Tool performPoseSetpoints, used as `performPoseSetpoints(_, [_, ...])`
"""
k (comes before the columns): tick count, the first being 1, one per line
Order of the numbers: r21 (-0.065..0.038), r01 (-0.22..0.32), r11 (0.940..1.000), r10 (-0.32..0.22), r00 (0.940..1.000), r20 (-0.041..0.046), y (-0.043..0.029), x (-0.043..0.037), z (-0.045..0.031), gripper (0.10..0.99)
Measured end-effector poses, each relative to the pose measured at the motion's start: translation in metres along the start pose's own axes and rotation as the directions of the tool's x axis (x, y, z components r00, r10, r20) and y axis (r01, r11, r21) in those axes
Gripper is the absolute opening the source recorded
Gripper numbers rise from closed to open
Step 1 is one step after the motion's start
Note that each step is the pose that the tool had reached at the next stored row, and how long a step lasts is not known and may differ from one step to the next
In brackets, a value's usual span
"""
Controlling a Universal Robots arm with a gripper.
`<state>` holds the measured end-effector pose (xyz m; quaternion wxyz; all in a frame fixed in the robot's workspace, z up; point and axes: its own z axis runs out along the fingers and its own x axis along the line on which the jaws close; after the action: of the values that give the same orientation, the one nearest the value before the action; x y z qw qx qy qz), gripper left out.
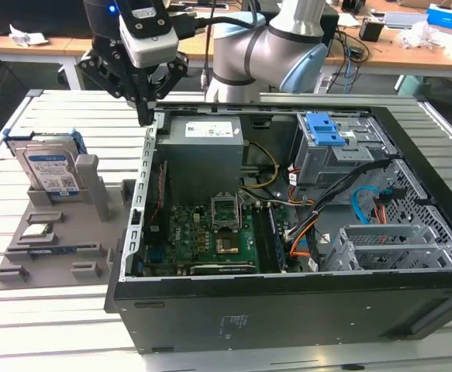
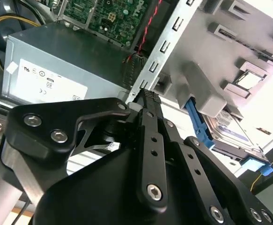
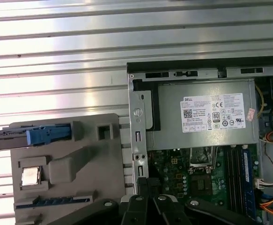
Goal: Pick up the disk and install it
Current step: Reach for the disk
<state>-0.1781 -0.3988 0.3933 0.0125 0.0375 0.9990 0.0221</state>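
Silver metal under a white and blue label, the disk stands upright on its edge in a slot of a matte grey plastic fixture. Blue plastic rails are clipped along its sides. The fixture lies at the exterior view's left on the ribbed aluminium table.

The gripper hangs well apart from the disk, over the far left corner of the open black computer case. Its slim black fingers are pressed together on nothing.

A small square silver processor chip lies flat in a fixture pocket, nearer than the disk. Inside the case, a boxy grey sheet-metal power supply sits just beside the gripper. A green motherboard lies nearer, and a grey drive cage with a blue latch is at the far right.

The exterior view gives the disk's label face-on. The first wrist view looks straight down, so the disk is a thin edge with a blue rail end. The second wrist view brings out the knurled fingertips near the case's slotted steel wall.
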Motion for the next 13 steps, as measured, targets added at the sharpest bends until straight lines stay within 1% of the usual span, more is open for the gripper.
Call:
performPoseSetpoints(2, [0.000,0.000,1.0000,0.000,1.0000,0.0000,-0.0004,0.0047,-0.0001,0.106])
performPoseSetpoints(7, [0.000,0.000,1.0000,0.000,1.0000,0.0000,-0.0018,0.0237,-0.0007,0.106])
performPoseSetpoints(13, [0.000,0.000,1.0000,0.000,1.0000,0.0000,-0.0027,0.0368,-0.0010,0.106])
